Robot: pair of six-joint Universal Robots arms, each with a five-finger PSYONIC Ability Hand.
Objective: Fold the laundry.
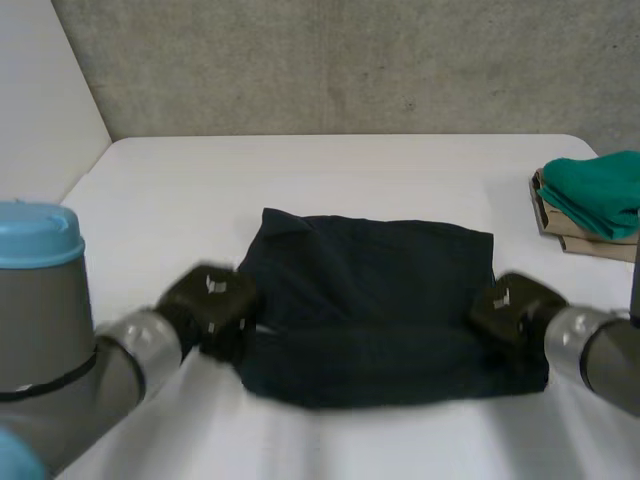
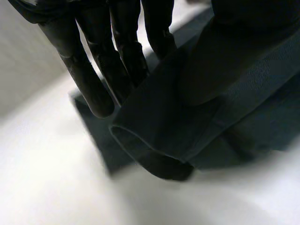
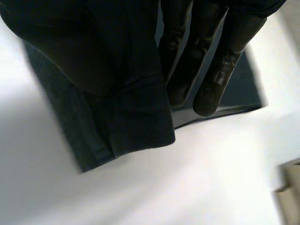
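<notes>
1 cloth (image 1: 380, 270), pinched by left hand (image 1: 212, 300), right hand (image 1: 512, 306)

Half-folded dark navy cloth (image 1: 370, 290)

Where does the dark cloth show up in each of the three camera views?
Head view: dark cloth mid-table, between left robot hand and right robot hand.
Left wrist view: folded edge beside its own fingers.
Right wrist view: edge beside its own fingers.
Shared landmark: white table.
</notes>
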